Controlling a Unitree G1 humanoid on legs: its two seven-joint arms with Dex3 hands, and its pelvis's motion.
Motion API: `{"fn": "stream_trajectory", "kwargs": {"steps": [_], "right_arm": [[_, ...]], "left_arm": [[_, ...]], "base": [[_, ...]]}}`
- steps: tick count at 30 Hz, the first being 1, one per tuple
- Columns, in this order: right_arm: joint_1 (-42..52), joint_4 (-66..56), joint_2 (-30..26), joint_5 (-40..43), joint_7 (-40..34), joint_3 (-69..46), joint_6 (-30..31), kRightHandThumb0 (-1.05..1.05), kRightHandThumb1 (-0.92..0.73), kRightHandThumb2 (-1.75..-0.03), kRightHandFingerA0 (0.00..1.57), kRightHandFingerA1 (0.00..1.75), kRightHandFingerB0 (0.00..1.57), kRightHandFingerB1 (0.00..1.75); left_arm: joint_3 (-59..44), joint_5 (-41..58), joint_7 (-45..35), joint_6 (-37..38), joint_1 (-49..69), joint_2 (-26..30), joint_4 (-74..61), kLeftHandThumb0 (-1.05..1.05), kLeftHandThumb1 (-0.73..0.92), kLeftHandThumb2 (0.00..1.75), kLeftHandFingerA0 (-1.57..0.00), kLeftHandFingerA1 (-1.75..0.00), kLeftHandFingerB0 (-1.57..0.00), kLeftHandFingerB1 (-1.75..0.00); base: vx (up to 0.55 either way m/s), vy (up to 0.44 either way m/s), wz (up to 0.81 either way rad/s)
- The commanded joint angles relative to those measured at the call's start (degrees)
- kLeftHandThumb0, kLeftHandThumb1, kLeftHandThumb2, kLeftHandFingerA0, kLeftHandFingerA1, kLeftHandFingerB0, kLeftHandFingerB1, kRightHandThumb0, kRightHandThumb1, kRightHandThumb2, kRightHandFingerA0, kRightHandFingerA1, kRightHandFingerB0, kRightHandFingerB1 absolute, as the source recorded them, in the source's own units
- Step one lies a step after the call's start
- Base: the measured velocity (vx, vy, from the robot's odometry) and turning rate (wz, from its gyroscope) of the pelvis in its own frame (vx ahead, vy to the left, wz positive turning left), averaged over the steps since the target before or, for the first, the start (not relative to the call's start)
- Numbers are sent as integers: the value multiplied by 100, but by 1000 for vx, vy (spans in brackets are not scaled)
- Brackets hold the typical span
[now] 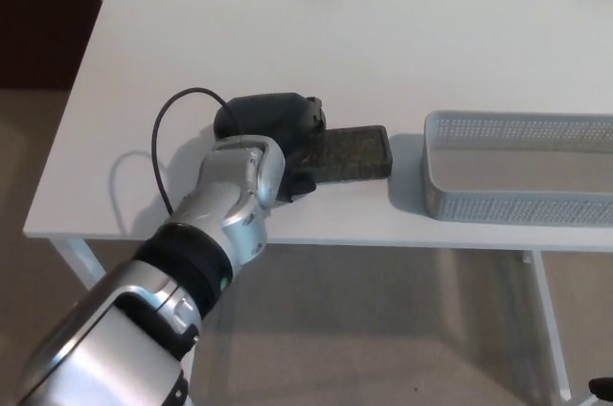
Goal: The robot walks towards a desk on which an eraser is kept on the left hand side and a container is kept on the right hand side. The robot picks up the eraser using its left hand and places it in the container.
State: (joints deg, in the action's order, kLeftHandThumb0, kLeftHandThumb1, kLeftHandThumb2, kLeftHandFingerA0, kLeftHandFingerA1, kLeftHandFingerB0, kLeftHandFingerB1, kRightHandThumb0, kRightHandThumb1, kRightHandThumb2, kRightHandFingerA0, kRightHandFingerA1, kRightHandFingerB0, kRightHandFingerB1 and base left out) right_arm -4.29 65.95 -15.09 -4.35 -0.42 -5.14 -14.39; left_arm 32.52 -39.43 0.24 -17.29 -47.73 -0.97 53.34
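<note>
fingers: black thick fingers (305, 119) of the left hand (273, 128) curl over the left end of the eraser; whether they actually pinch it or only rest on it — cannot tell, the palm hides the contact
left arm: silver forearm (225, 205) comes in from lower left, black cable loop (168, 138) arcs over the desk beside the wrist
desk: white rectangular desk (287, 33), front edge just below the hand and eraser
eraser: dark flat rectangular felt eraser (352, 152) lies flat on the desk, left end under the hand, right end free, near the front edge
container: grey perforated rectangular tray container (450, 133) sits right of the eraser, close but apart, looks empty, cut off by the picture's right side
right hand: not in view
risk 1: hold covers one end only, so the eraser may tip or slide out on lifting
risk 2: a push instead of a lift may shove it off the front edge or into the container wall
risk 3: low carry may catch the container rim and shift it
room: wide bare desk behind and left; path right is short, needs clearance over the rim
</note>
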Motion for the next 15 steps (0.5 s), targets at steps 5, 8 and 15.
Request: {"fn": "stream_trajectory", "kwargs": {"steps": [5,8,15], "right_arm": [[52,109,-82,-15,11,16,17,-21,-55,-56,70,49,64,48],[68,161,-96,24,22,-22,-23,-21,-54,-55,71,49,65,48],[176,82,-62,26,-5,-9,-17,-21,-54,-56,71,49,64,48]], "left_arm": [[-227,302,-287,283,665,102,21,-39,69,62,-62,-132,-62,-59],[-324,353,-268,348,732,79,-15,-43,69,60,-63,-114,-63,-48],[-1094,861,-134,402,922,20,-601,-28,78,65,-60,-140,-61,-86]], "base": [[0,0,0],[0,0,0],[0,0,0]]}}
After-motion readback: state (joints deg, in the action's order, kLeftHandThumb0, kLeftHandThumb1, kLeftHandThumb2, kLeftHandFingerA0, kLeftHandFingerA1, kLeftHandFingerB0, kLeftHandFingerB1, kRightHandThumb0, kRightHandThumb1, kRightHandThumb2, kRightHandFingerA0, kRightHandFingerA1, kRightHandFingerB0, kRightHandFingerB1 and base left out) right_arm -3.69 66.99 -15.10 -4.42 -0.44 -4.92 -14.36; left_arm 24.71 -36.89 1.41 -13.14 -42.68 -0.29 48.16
